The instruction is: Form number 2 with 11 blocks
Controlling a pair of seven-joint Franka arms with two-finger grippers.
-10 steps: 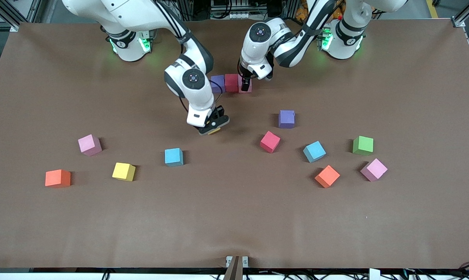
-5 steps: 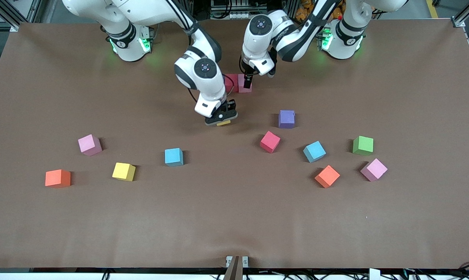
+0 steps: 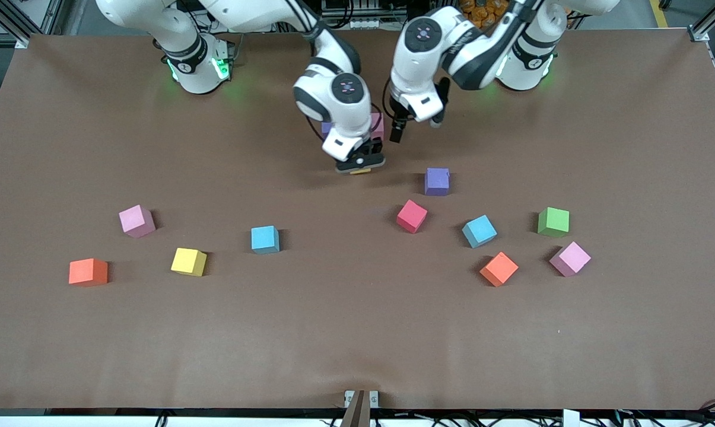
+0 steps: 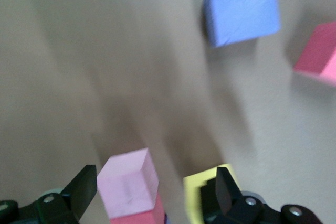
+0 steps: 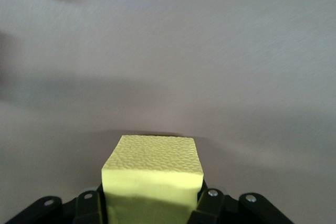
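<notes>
My right gripper [image 3: 360,166] is shut on a yellow block [image 5: 152,174] and hangs low over the table beside a short row of blocks. The right arm covers most of that row: a purple block [image 3: 325,127] and a pink block [image 3: 379,124] show at its ends, and a red one [image 4: 142,217] shows in the left wrist view. My left gripper [image 3: 397,133] is open and holds nothing, over the table by the pink end [image 4: 128,182]. Loose blocks lie nearer the camera: purple [image 3: 437,181], red [image 3: 412,216], light blue [image 3: 479,230].
More loose cubes sit nearer the camera. Toward the left arm's end: green [image 3: 553,222], orange [image 3: 499,268], pink [image 3: 570,258]. Toward the right arm's end: light blue [image 3: 265,239], yellow [image 3: 188,261], pink [image 3: 136,221], orange [image 3: 88,272].
My right gripper has carried the yellow block from mid-table up to the row. My left gripper has lifted off the pink block and drifted toward the left arm's end, still open.
</notes>
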